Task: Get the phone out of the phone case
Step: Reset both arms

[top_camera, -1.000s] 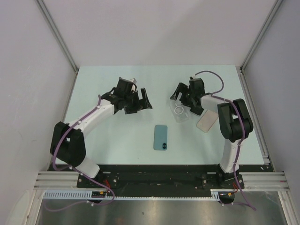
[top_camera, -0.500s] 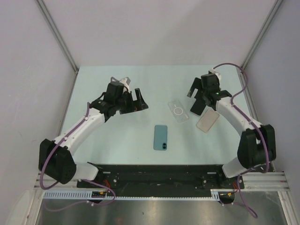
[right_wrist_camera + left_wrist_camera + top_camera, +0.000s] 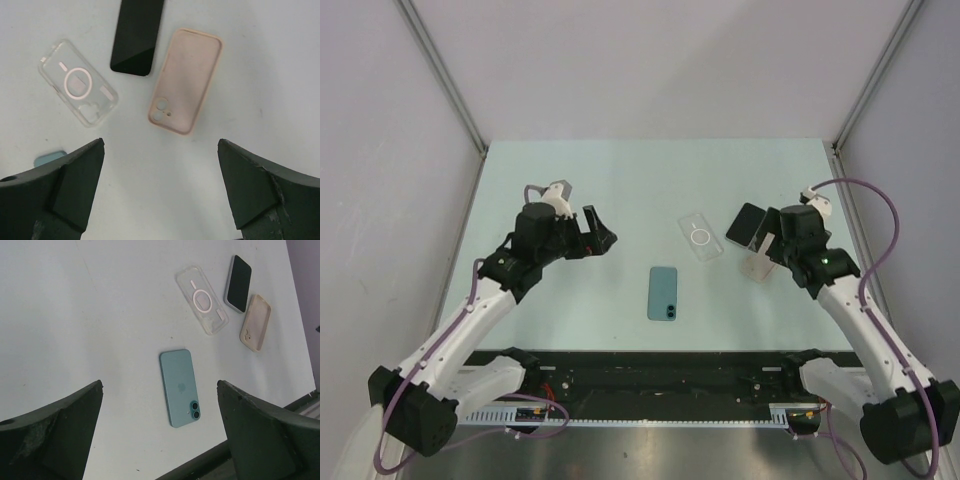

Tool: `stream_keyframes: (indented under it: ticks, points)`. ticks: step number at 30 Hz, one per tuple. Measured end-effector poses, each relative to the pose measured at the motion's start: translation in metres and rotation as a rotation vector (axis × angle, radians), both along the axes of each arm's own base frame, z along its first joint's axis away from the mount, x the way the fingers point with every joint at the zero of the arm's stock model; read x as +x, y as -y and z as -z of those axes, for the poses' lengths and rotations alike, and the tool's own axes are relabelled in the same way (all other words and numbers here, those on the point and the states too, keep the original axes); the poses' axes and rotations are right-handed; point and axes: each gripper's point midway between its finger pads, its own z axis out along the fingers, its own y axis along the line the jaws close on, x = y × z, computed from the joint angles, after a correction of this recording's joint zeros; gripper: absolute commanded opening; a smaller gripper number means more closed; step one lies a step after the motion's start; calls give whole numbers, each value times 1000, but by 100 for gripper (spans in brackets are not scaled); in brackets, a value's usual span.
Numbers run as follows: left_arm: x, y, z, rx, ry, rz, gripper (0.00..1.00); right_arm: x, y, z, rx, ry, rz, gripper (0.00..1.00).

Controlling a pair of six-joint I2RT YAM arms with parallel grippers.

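On the table, the teal phone lies face down, long axis near-to-far, cameras at its near end, apart from the clear case; left gripper and right gripper gape empty.

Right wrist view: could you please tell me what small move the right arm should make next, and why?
Probably just retreat toward its base: the right fingers stand open and empty, and the clear case and beige case both lie empty, the black phone bare beside them.
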Motion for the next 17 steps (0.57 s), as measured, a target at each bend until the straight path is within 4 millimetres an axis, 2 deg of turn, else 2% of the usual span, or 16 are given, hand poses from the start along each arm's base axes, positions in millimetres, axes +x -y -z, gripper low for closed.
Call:
stream_keyframes:
  ticks: [4,8,12,17]
  points:
    - [-3,-11,-4,15,46,-36,100,-30,17,0,-31,10,35,100]
    - [-10,-19,-4,15,79,-58,100,-49,26,-12,-29,67,52,100]
    - [-15,-27,-5,15,107,-83,99,-54,30,-27,-13,134,66,100]
    - [-13,-33,-8,20,125,-122,100,-52,31,-21,-22,110,76,100]
